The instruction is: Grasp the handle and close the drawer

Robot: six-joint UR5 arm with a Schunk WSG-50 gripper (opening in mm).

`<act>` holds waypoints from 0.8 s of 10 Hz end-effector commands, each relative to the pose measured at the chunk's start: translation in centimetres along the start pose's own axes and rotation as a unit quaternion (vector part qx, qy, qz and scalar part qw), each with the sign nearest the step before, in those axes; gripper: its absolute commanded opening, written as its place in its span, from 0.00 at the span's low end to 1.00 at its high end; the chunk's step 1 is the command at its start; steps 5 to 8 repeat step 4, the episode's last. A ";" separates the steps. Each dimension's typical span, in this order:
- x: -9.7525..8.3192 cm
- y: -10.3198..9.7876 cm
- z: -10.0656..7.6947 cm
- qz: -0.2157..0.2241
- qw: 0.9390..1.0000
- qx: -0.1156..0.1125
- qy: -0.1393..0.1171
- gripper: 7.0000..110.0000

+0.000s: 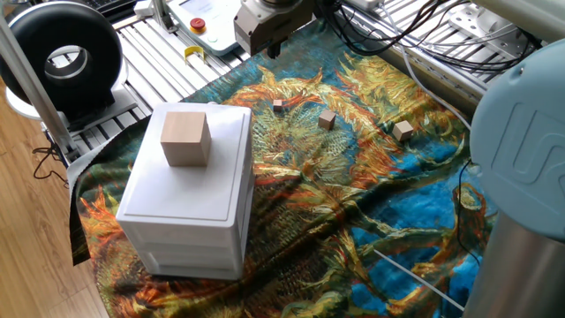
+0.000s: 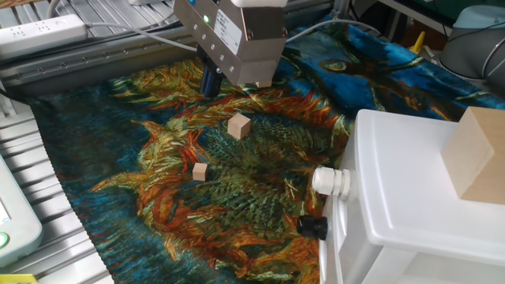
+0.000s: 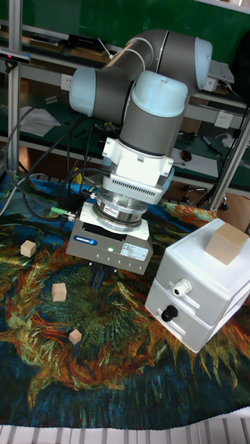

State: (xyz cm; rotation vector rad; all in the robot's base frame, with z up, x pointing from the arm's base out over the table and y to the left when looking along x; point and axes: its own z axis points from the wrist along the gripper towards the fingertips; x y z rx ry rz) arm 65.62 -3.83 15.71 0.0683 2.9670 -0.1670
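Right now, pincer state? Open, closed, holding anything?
Pincer: closed. It hangs over the cloth, away from the drawer, nothing seen in it.

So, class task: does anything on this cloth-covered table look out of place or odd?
A large wooden cube sits on top of the white cabinet, and three small wooden blocks lie scattered on the patterned cloth. Nothing looks spilled or damaged.
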 end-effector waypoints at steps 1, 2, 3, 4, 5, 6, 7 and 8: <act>0.0 0.2 -0.1 0.003 1.000 -0.005 0.000 0.00; 0.0 0.2 -0.1 0.003 1.000 -0.005 0.000 0.00; -0.1 0.1 -0.1 0.002 1.000 -0.005 0.000 0.00; -0.1 0.1 -0.1 0.003 1.000 -0.005 0.000 0.00; -0.1 0.1 -0.1 0.003 1.000 -0.005 0.000 0.00; -0.1 0.1 -0.1 0.003 1.000 -0.005 0.000 0.00; -0.1 0.1 -0.1 0.003 1.000 -0.005 0.000 0.00; -0.1 0.1 -0.1 0.003 1.000 -0.005 0.000 0.00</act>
